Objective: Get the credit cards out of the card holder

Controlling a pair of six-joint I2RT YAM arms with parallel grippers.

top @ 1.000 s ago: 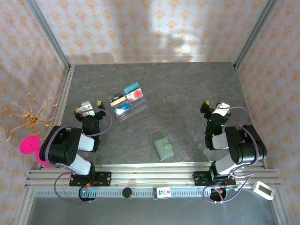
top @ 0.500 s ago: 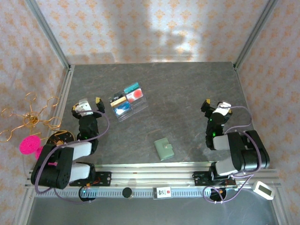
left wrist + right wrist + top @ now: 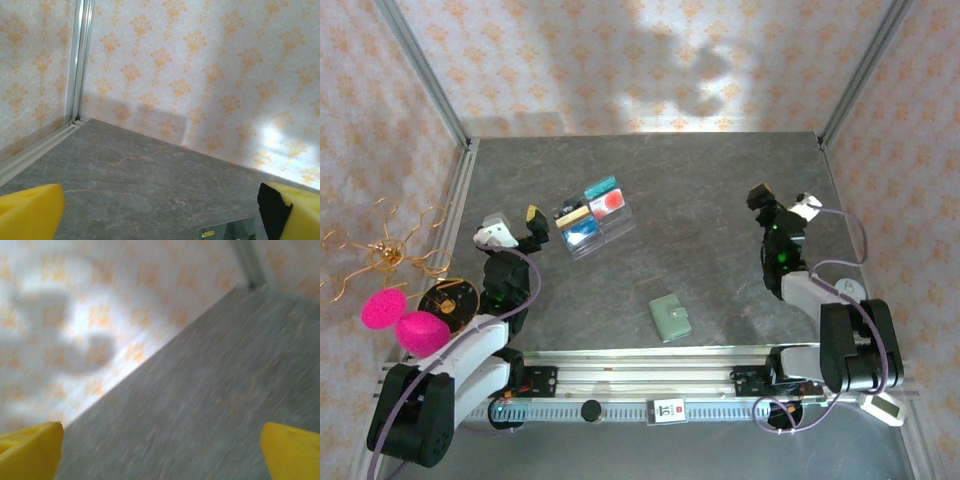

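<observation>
With the left gripper (image 3: 512, 225) and right gripper (image 3: 782, 203) both spread wide and empty, one should probably pin the small sage-green folded card holder (image 3: 671, 318), lying shut near-centre between them, while the other unfolds it.

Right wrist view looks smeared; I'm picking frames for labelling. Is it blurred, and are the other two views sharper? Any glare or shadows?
Right wrist: streaky blur over table and wall, soft shadow on the wall. Left wrist: sharp, glare patch on the wall at right. Top external: sharp, blotchy shadows on the back wall.
</observation>
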